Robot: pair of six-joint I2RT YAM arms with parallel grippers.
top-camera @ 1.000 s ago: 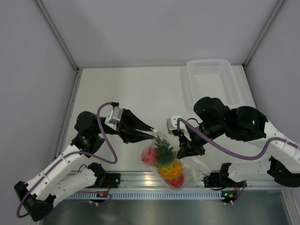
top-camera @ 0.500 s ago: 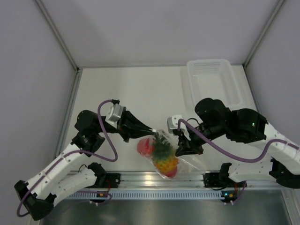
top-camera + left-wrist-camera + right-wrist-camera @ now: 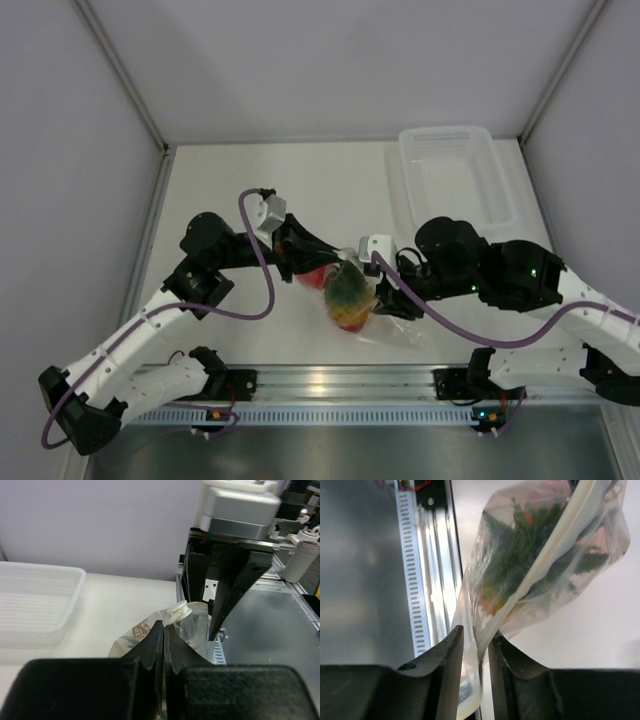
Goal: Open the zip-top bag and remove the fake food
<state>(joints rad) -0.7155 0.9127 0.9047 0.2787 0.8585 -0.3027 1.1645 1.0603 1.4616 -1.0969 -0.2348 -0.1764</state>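
**Left pincer**: clenched, apparently on a fold of the zip-top bag at its tips.

**Right pincer**: jaws slightly parted, with the bag's zip strip running between them. Whether they pinch it cannot be told.

**Bag:** it spans the gap between the two pincers, with the fake food inside. The mouth seems not yet open.

**Risks, as judged:**
- If the right pincer loses the strip, the loaded bag would drag on the left pincer alone, and the thin film could slip free.
- If either pincer holds both walls, pulling will not part the zip.

**Surroundings:** the bin stands well beyond the right pincer.

**Hard to make out:**
- the contact under the left tips;
- whether the bag rests on the bench;
- the food in the right wrist view, which is only a green-orange blur.
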